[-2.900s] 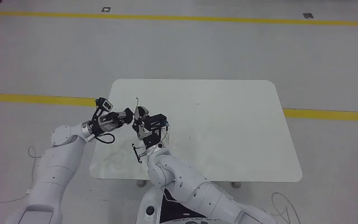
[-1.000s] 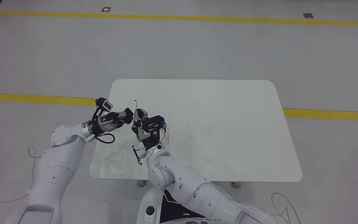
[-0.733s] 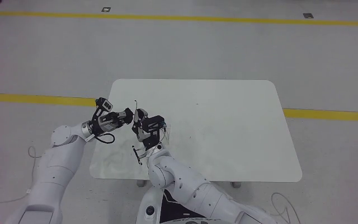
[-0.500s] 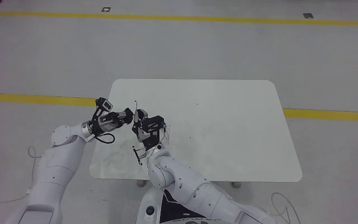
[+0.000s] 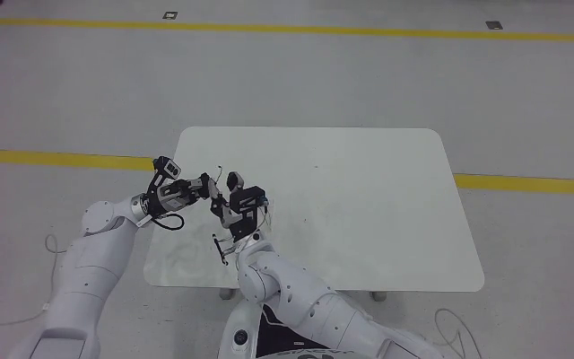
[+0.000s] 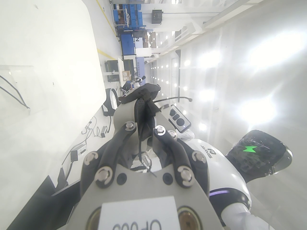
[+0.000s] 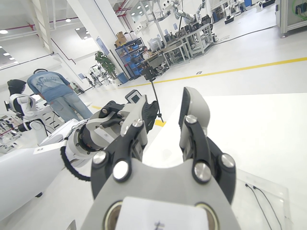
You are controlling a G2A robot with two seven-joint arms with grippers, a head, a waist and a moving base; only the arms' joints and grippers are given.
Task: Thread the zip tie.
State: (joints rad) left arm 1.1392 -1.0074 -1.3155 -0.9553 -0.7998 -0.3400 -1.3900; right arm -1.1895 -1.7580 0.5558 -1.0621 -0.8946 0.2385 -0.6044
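Black zip tie [image 7: 154,92] pokes up from L gripper [image 7: 150,114], clamped on it, R wrist view; R gripper [image 7: 166,98] partly open, empty, just beside. Top view: both grippers over table's [image 5: 359,197] left part. L wrist: fingers [image 6: 123,116] pinched tight on tie, tail curling out past them.

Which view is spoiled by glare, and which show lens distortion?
Left wrist view: ceiling lights flare white beyond the left gripper, and the table is washed out. Right wrist view: evenly lit, though the wide lens bows the pillar. Top view: flat, even light, no glare.
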